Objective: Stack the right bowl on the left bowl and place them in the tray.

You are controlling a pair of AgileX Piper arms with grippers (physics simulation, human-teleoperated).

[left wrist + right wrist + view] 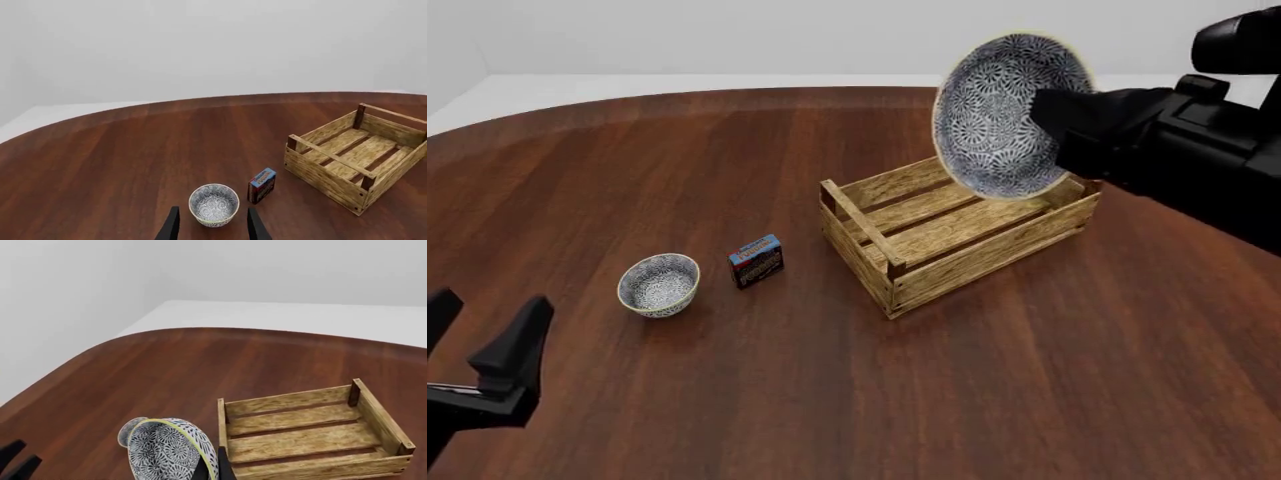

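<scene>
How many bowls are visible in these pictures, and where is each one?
2. One bowl stands upright on the table, left of the small box. The other bowl is held tilted in the air by the right tool, above the tray.

A simulated test scene, not a lived-in room; a rounded dark-wood table (827,400) with a flat, repeating grain fills the front view; beyond its far edge, from ten to two o'clock, lie only a plain pale floor and featureless grey-white walls; the lighting is even and soft.
</scene>
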